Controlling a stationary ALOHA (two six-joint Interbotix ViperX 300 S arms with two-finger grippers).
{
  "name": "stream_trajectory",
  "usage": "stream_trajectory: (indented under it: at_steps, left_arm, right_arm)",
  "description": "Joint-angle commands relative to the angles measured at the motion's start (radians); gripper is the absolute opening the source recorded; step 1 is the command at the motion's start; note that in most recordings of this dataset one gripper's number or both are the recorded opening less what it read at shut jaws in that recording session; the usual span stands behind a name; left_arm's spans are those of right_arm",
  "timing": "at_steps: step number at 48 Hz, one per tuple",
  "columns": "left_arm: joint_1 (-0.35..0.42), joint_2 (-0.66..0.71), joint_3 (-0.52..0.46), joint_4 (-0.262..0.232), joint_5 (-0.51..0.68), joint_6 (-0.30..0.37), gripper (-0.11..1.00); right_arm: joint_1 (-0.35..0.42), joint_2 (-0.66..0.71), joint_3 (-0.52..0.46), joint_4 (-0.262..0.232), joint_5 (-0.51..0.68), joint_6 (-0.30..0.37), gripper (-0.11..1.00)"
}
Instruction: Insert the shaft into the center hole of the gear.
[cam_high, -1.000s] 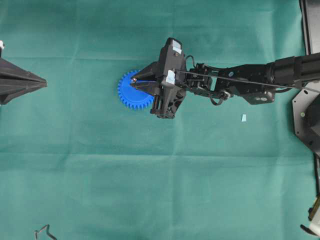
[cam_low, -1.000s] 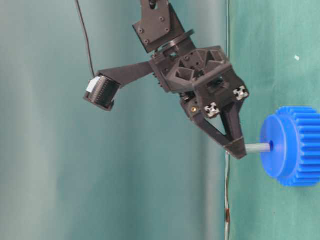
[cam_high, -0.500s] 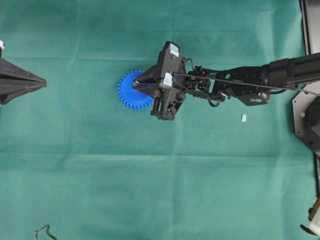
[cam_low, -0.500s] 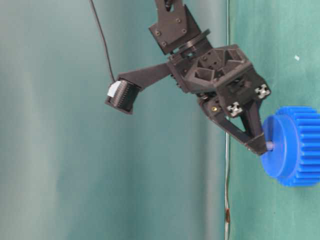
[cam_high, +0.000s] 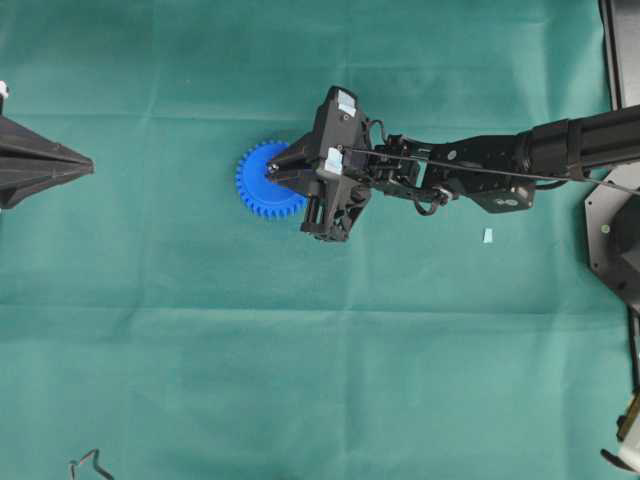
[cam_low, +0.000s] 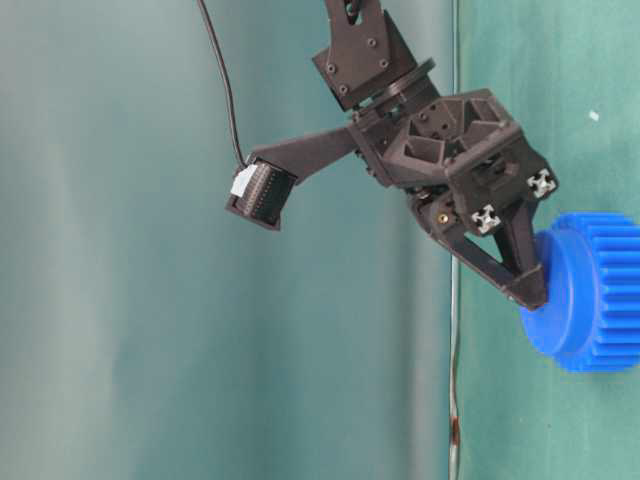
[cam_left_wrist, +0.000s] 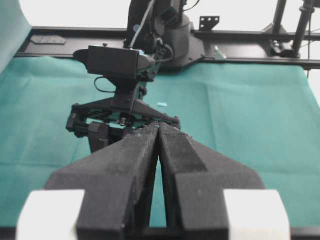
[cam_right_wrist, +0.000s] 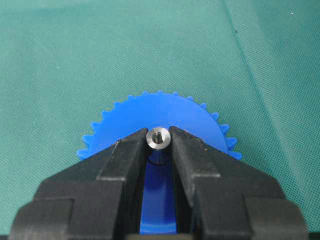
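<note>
The blue gear (cam_high: 260, 188) lies flat on the green cloth left of the middle. My right gripper (cam_high: 271, 172) is shut on the shaft (cam_right_wrist: 158, 138), whose shiny round end shows between the fingertips right over the gear's hub. In the table-level view the fingertips (cam_low: 530, 290) touch the hub of the gear (cam_low: 590, 295) and no length of shaft shows. The center hole is hidden under the shaft and fingers. My left gripper (cam_high: 88, 165) is shut and empty at the far left, well away from the gear; its closed tips show in the left wrist view (cam_left_wrist: 159, 127).
A small pale blue scrap (cam_high: 487, 236) lies on the cloth under the right arm. A bent wire piece (cam_high: 88, 462) sits at the bottom left edge. Black frame parts (cam_high: 612, 230) stand along the right edge.
My right gripper has pushed toward the gear. The exposed length of shaft between the fingertips and the hub has shrunk to nothing. The left arm has not moved.
</note>
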Motion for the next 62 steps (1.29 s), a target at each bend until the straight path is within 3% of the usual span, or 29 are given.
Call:
stream_trajectory:
  at_steps: [1, 23, 25, 34, 38, 51, 62]
  left_arm:
    - [0.002, 0.006, -0.025, 0.002, -0.005, 0.000, 0.00]
    - [0.000, 0.006, -0.025, 0.002, -0.005, 0.000, 0.00]
    - [0.000, 0.006, -0.025, 0.002, -0.005, 0.000, 0.00]
    - [0.000, 0.006, -0.025, 0.002, -0.005, 0.000, 0.00]
    - [0.002, 0.006, -0.025, 0.002, -0.005, -0.005, 0.00]
    - [0.002, 0.006, -0.025, 0.002, -0.005, -0.009, 0.00]
    - [0.000, 0.006, -0.025, 0.002, -0.003, -0.011, 0.00]
  right_arm:
    - [0.005, -0.011, -0.006, 0.003, -0.003, 0.000, 0.16]
    - [0.006, -0.014, -0.005, 0.006, 0.000, 0.000, 0.19]
    - [0.006, -0.014, -0.003, 0.006, 0.000, 0.000, 0.25]
    - [0.006, -0.014, -0.003, 0.008, 0.005, 0.000, 0.79]
    - [0.006, -0.014, -0.002, 0.008, 0.006, 0.000, 0.93]
    - [0.006, -0.015, -0.003, 0.009, 0.006, 0.000, 0.91]
    - [0.006, -0.104, -0.003, 0.009, 0.028, -0.005, 0.91]
